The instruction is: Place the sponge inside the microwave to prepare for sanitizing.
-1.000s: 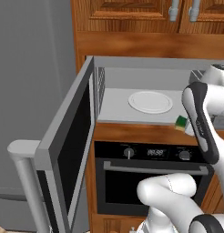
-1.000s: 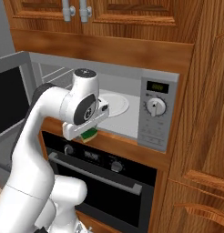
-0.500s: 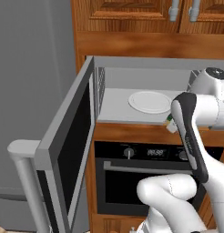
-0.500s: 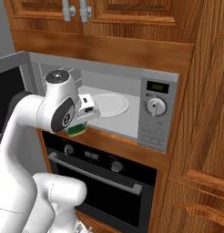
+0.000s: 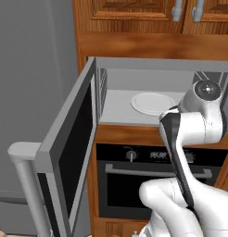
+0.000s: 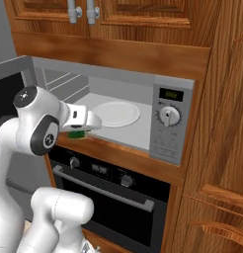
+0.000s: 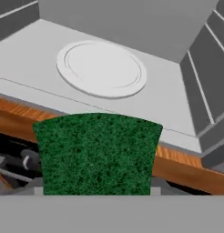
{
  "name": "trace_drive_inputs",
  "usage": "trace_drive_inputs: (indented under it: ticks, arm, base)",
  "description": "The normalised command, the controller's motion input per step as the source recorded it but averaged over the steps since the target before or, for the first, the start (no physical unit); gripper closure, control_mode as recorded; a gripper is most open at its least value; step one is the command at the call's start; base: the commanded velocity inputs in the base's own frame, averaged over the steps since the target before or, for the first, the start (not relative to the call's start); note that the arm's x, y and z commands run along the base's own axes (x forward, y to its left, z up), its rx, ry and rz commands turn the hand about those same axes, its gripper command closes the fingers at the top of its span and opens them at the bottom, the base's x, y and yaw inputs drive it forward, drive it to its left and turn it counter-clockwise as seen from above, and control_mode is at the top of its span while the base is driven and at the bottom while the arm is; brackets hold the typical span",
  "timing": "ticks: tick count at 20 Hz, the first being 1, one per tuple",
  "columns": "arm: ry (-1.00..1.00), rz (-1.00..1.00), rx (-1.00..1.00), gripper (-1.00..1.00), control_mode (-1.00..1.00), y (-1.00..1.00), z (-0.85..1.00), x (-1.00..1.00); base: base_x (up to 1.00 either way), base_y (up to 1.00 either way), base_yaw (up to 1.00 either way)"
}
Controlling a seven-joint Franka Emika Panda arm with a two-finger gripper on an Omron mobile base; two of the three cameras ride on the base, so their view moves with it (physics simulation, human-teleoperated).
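One sponge (image 7: 98, 152), green scrub side toward the camera, sits clamped in the gripper (image 6: 76, 133), apparently just outside the microwave (image 6: 168, 128) sill, level for sliding in; beyond lies the white turntable plate (image 7: 101, 68) on the grey floor.

From behind the arm on its left, we look forward and down at the microwave (image 5: 153, 92), its open door (image 5: 69, 157) near us. From the right we see the same cavity and white plate (image 6: 116, 113), with the oven (image 6: 118, 197) below. The hand camera sits close, just outside the opening, looking in over the sponge (image 7: 98, 152).
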Motion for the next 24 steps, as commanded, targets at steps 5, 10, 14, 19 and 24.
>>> trace_drive_inputs:
  ticks: [5, 10, 14, 19, 24]
  arm:
    - [-0.33, -0.5, 0.21, 1.0, -1.0, 0.01, 0.22, -0.02]
    - [-0.13, -0.32, 0.29, 1.0, -1.0, 0.0, 0.23, 0.0]
    - [0.0, -0.03, 0.03, 1.0, -1.0, 0.0, 0.02, 0.0]
    - [0.0, 0.02, 0.0, 1.0, -1.0, -0.03, 0.0, 0.11]
    - [-0.06, 0.17, 0.0, 1.0, -1.0, -0.1, 0.0, 0.18]
  base:
    - [0.0, 0.0, 0.0]
    - [0.0, 0.0, 0.0]
    - [0.0, 0.0, 0.0]
    - [0.0, 0.0, 0.0]
    - [0.0, 0.0, 0.0]
